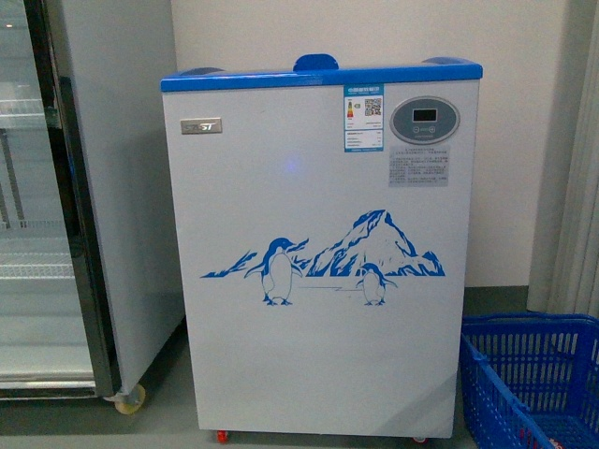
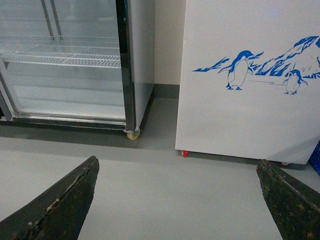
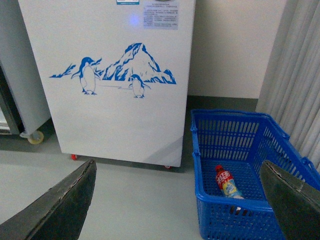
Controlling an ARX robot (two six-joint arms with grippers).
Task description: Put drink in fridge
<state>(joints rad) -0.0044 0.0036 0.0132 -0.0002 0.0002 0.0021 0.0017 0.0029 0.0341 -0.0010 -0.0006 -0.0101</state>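
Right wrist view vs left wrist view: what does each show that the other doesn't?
Only right wrist: the drink lying inside the blue basket, and a curtain. Only left wrist: the tall cooler's glass door and wire shelves. Both: the fridge front with penguins, grey floor, and each arm's own open gripper, left gripper and right gripper, holding nothing.

White fridge, blue-topped, with a blue penguin-and-mountain print; blue lattice basket; red-capped drink; grey floor.
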